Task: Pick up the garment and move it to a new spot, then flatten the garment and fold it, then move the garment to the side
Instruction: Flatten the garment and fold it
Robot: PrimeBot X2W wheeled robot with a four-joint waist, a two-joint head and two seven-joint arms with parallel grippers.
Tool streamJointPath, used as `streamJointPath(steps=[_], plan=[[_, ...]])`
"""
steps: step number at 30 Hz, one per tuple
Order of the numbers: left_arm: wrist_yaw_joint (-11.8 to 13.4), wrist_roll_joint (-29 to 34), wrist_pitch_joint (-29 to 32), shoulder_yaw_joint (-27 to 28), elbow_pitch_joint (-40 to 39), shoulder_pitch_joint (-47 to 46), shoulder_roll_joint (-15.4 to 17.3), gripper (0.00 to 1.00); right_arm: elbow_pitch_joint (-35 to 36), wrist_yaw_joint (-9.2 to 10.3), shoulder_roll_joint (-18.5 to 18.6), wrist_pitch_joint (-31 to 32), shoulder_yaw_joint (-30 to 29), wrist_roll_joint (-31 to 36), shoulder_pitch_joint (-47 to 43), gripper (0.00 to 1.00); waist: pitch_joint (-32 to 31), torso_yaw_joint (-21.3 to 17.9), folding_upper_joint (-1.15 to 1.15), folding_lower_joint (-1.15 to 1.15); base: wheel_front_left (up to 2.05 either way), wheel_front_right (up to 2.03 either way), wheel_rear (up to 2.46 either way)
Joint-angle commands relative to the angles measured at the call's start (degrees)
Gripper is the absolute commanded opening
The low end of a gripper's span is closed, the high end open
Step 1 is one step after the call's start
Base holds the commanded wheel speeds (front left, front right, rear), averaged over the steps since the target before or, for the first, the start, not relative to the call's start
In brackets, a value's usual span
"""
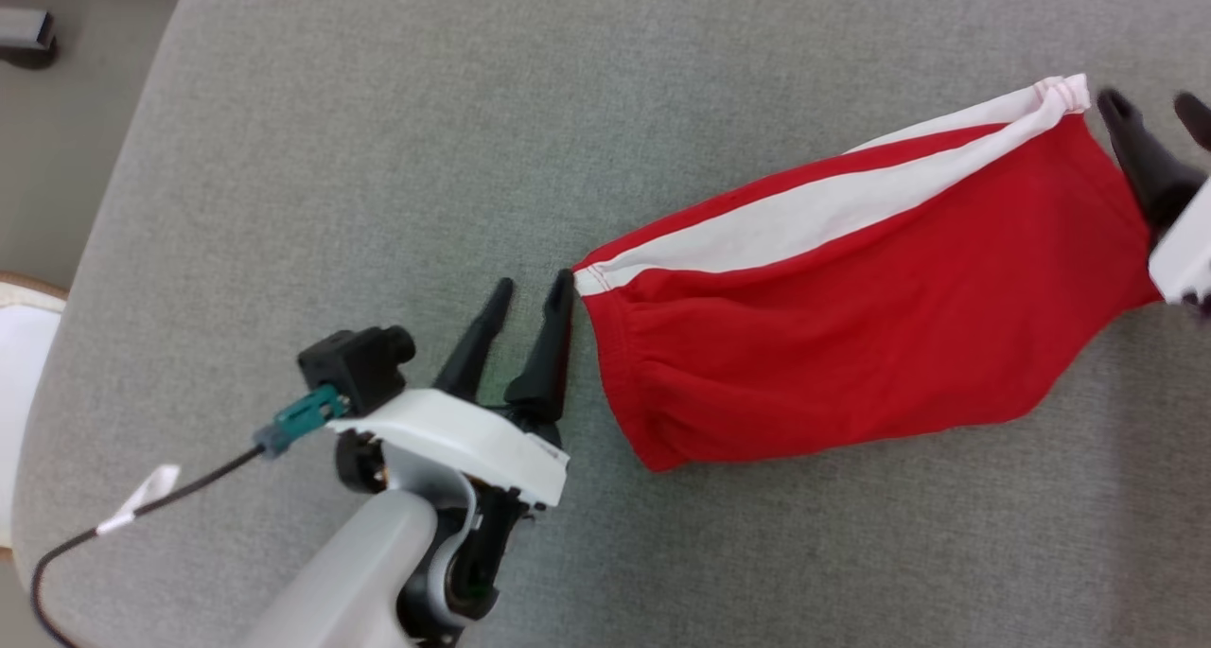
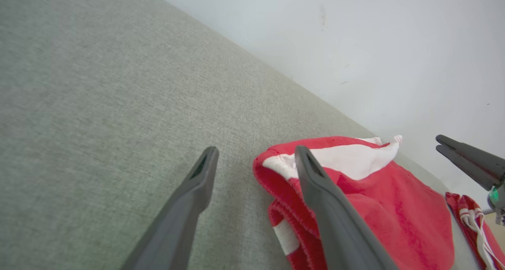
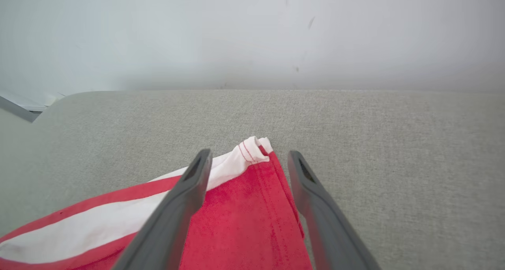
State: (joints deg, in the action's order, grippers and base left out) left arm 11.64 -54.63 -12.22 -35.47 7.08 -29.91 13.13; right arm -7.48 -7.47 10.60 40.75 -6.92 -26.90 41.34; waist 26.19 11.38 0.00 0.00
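Where the head view begins at its left, a dark cable (image 1: 194, 471) with a white tag (image 1: 142, 499) runs across the grey padded surface (image 1: 454, 109) to a teal connector (image 1: 305, 411) and the black wrist camera (image 1: 361, 364) on the left arm. That arm's pale forearm (image 1: 350, 572) rises from the bottom edge and leans to the right. The left gripper (image 1: 535, 285) points up and slightly right, low over the padding. Its two dark fingers stand apart with bare grey fabric between them and nothing held. The finger nearer the red shorts (image 1: 851, 326) has its tip just beside their far-left corner; whether it touches cannot be told. In the left wrist view, the left gripper (image 2: 255, 149) shows the same spread, with the red shorts (image 2: 394, 207) lying behind its right-hand finger, a white drawstring (image 2: 473, 222) on another red garment at the right edge and a pale wall (image 2: 355, 45) beyond.

The shorts lie flat on the padding in the right half of the head view, stretched from lower left to upper right, with a white stripe along the upper edge.

At the right edge, the right gripper (image 1: 1152, 102) reaches in, fingers pointing up and left, beside the far-right corner. In the right wrist view, the right gripper (image 3: 249, 153) is spread wide, tilted down over the red shorts (image 3: 244, 222), whose white hem corner (image 3: 252, 149) lies loose between the fingers, not clamped.
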Motion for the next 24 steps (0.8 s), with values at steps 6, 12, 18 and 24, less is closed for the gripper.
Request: streamJointPath(steps=[6,12,18,24], plan=[[6.56,14.05,-2.83,0.42,-5.15,3.27,3.80,1.00,5.01,-0.03,10.96,-2.02,9.49,2.65,-9.77,1.00,-1.30,-1.19,0.00,0.00,0.00,0.00,0.00],[8.35,28.48,-2.88,3.38,-9.78,6.03,3.06,1.00,3.07,-0.03,13.19,-1.93,10.76,2.48,-10.08,1.00,0.15,-0.32,0.00,0.00,0.00,0.00,0.00],[6.38,36.46,-2.88,6.88,-11.47,8.73,0.07,1.00,-1.33,-0.03,12.74,0.07,11.34,2.96,-5.07,1.00,1.81,1.34,0.00,0.00,0.00,0.00,0.00],[2.71,39.66,-2.89,9.76,-10.48,10.59,-3.63,1.00,-8.34,-0.03,11.89,4.46,13.08,5.21,-1.43,1.00,2.60,3.19,0.00,0.00,0.00,0.00,0.00]])
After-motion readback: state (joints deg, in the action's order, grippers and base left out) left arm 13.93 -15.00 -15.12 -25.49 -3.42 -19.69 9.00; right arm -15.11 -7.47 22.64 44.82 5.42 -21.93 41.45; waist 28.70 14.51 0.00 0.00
